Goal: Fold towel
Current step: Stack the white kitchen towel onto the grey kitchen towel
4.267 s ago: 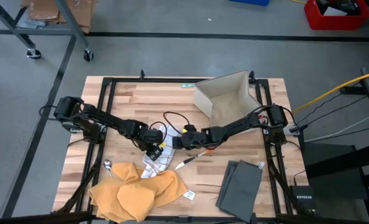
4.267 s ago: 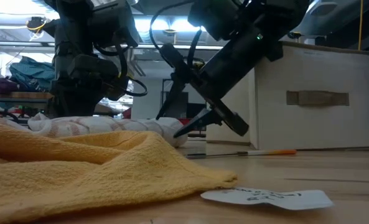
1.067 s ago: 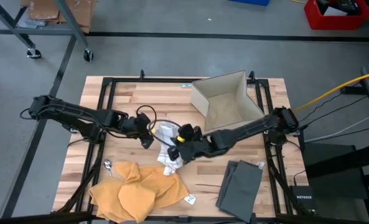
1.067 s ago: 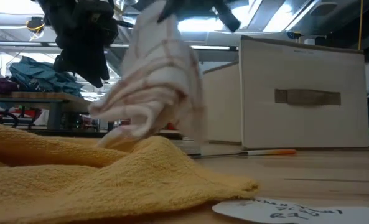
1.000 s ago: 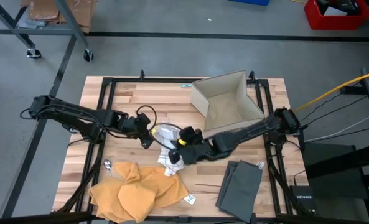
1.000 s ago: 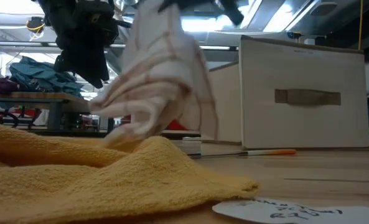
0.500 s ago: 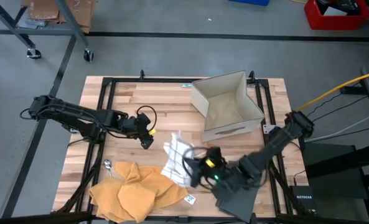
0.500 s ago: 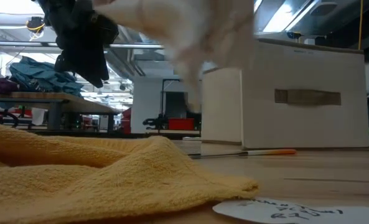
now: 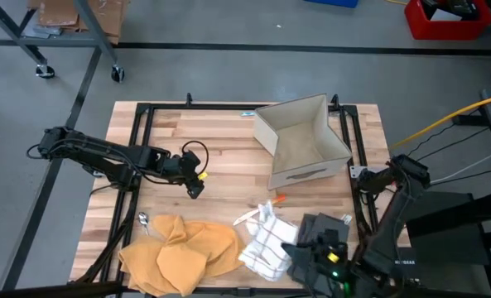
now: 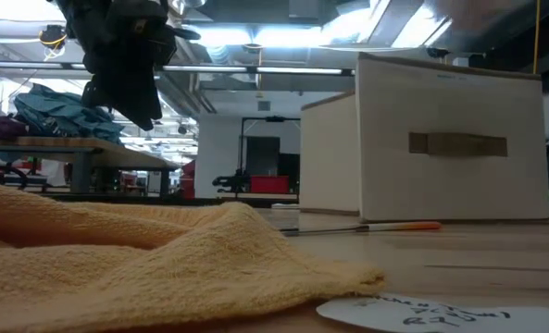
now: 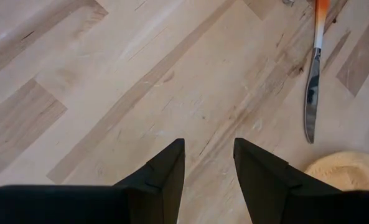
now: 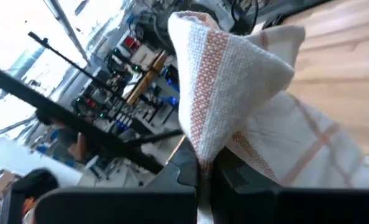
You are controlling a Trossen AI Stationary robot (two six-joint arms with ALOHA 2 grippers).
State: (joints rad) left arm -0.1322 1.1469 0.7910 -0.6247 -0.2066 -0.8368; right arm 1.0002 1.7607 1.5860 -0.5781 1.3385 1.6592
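Observation:
A white towel with reddish checks (image 9: 266,240) hangs bunched over the table's near right part, with my right gripper (image 9: 295,248) shut on it. In the right wrist view the towel (image 12: 246,106) fills the middle and right of the picture above the shut fingers (image 12: 200,183). My left gripper (image 9: 194,184) waits open over bare wood left of the middle, and nothing is between its fingers (image 11: 208,155). A crumpled yellow towel (image 9: 179,255) lies at the near left. A folded grey towel (image 9: 321,228) lies at the near right, partly under my right arm. My right gripper pinches a folded corner of the white towel (image 12: 204,152) between its two fingers, several layers together. The fingers run nearly level, pointing toward the table's left. The towel is lifted clear of the table, and the rest of it bulges out beyond the fingertips.
An open cardboard box (image 9: 303,141) stands at the far right. A knife with an orange handle (image 9: 257,213) lies near the middle, a spoon (image 9: 143,219) by the yellow towel, and a paper tag (image 10: 422,310) at the near edge. Bare wood stretches across the far left.
My right gripper has swung from the table's middle toward the near right corner, rising a lot and rolling, still shut on the white towel. The towel has gone with it, lifted clear off the yellow towel and up out of the low view.

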